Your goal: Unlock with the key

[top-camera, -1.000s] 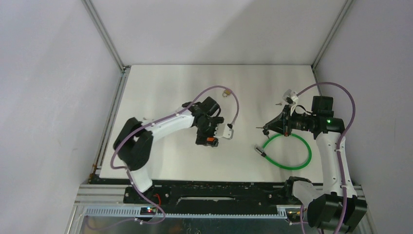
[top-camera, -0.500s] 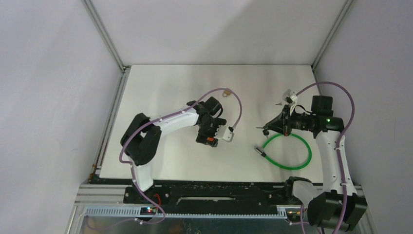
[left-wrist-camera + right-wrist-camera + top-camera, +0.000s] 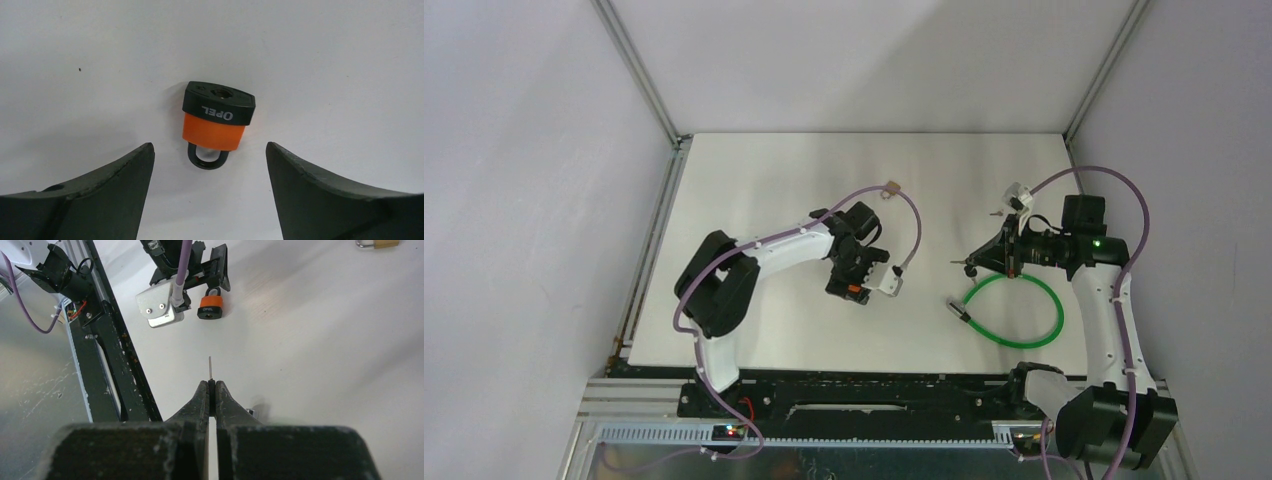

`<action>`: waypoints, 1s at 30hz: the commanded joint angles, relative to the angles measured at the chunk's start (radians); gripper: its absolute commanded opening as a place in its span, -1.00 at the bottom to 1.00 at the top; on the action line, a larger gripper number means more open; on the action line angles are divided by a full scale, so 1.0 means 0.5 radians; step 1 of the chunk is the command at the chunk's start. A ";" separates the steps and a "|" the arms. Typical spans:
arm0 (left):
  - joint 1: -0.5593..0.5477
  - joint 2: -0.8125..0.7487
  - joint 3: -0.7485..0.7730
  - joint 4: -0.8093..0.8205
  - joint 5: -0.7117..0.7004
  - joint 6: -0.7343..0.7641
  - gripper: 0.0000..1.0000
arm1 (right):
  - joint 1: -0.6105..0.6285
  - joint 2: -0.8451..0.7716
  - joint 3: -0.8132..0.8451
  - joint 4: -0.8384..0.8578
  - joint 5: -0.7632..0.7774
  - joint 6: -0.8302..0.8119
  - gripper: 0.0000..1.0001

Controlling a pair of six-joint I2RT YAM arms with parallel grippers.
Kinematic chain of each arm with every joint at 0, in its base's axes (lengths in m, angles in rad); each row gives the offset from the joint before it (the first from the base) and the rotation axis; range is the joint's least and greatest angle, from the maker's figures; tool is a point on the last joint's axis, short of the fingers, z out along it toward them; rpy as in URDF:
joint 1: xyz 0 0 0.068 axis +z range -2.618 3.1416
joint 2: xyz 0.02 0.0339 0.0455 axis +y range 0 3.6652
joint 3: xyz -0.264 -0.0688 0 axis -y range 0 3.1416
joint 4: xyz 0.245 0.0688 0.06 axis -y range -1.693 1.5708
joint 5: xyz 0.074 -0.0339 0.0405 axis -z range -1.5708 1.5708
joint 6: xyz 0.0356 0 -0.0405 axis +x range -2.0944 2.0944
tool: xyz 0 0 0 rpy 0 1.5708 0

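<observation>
Fingers spread wide and touching nothing, the left gripper (image 3: pixel 210 146) straddles the orange OPEL padlock (image 3: pixel 215 125) lying on the table (image 3: pixel 340 60), likely to steady it, while the right gripper (image 3: pixel 211 385) pinches the key (image 3: pixel 210 367), aimed at the padlock at twelve o'clock.

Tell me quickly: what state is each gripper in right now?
Left gripper: open, straddling the orange padlock, not touching it.
Right gripper: shut on the key.

padlock (image 3: pixel 214 131): orange body, black base — white lettering | cable (image 3: pixel 1060 315): green | table (image 3: pixel 774 180): white
</observation>
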 commanded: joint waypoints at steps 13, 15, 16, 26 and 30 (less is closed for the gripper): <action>-0.007 0.139 -0.043 0.152 0.006 0.120 0.39 | -0.021 0.038 0.003 0.027 0.000 -0.002 -1.00; -0.011 0.147 -0.044 0.150 0.005 0.115 0.30 | -0.021 0.041 0.003 0.026 -0.003 -0.002 -1.00; -0.010 0.151 -0.046 0.149 0.010 0.112 0.27 | -0.021 0.040 0.003 0.026 -0.003 -0.001 -1.00; -0.015 0.101 -0.122 0.208 0.039 0.056 -0.09 | -0.021 0.021 0.003 0.026 -0.014 0.001 -1.00; -0.016 0.006 -0.179 0.321 0.118 -0.083 -0.48 | -0.021 -0.005 0.003 0.029 -0.020 0.003 -1.00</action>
